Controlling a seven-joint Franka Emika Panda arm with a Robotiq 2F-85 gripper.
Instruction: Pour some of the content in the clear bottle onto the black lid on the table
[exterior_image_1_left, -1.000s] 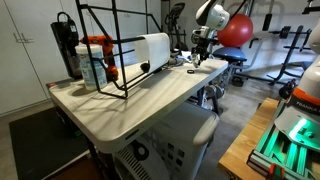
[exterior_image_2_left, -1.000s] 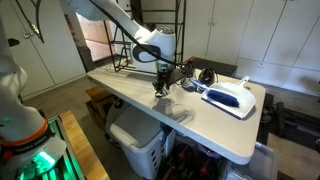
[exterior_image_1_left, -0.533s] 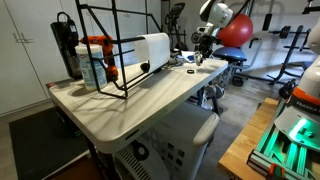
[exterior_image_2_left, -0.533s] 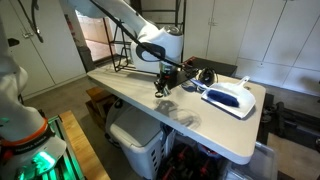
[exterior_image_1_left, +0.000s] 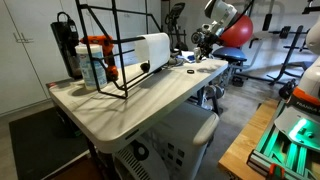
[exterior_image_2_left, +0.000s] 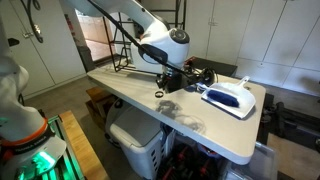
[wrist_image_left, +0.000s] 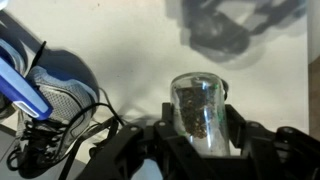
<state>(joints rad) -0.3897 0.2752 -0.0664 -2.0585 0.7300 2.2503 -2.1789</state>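
We see the gripper (wrist_image_left: 200, 135) clenched on the clear bottle (wrist_image_left: 200, 110), one dark finger (wrist_image_left: 160, 138) on each side of its see-through wall, and the wrist view shows dark speckled matter inside the bottle. In an exterior view the gripper (exterior_image_2_left: 170, 76) hangs above the pale worktop (exterior_image_2_left: 200, 125) with the bottle clear of the surface; we cannot tell from there how far the bottle is tipped. The black lid (exterior_image_2_left: 163, 95) lies flat on the worktop just below and slightly to the side of the gripper, apart from it. Near the lid, toward the end of the worktop, rests a white dustpan with a blue brush (exterior_image_2_left: 228, 97), and the wrist view shows the same dustpan (wrist_image_left: 40, 80) with a tangle of dark cables (wrist_image_left: 55, 140) beside it. In an exterior view the gripper (exterior_image_1_left: 205, 38) sits over the far end of the worktop, well apart from the black wire rack (exterior_image_1_left: 105, 55) at the other end. A white roll (exterior_image_1_left: 153, 48) lies within that rack, with a bluish bottle with a white top (exterior_image_1_left: 95, 65) and a tall black canister (exterior_image_1_left: 66, 45) close by. A red ball (exterior_image_1_left: 237, 30) shows behind the arm
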